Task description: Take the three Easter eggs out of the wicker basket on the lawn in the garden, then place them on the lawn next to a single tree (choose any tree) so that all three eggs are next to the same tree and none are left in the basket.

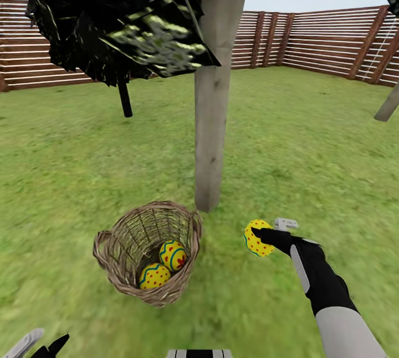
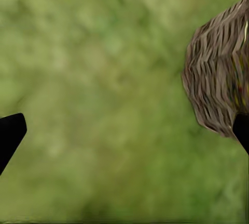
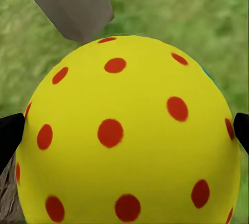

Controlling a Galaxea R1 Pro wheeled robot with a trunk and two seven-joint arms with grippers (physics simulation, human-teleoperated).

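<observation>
The wicker basket (image 1: 124,247) stands on the lawn (image 1: 310,142) just left of the pale tree trunk (image 1: 213,125). Two yellow Easter eggs lie inside it, one (image 1: 173,255) above the other (image 1: 154,276). My right gripper (image 1: 269,229) is shut on the third egg (image 1: 255,240), holding it right of the basket and close to the trunk's foot. The right wrist view has that egg (image 3: 124,135) large between the fingertips, with the trunk (image 3: 72,3) behind it. My left gripper (image 1: 40,345) hangs open low at the left, and its wrist view catches the basket's side (image 2: 218,73).
A dark tree with a thin black trunk (image 1: 124,97) stands behind at the left, its crown hanging overhead. Another pale trunk (image 1: 388,106) leans in at the right edge. A brown slat fence (image 1: 321,36) rings the grass.
</observation>
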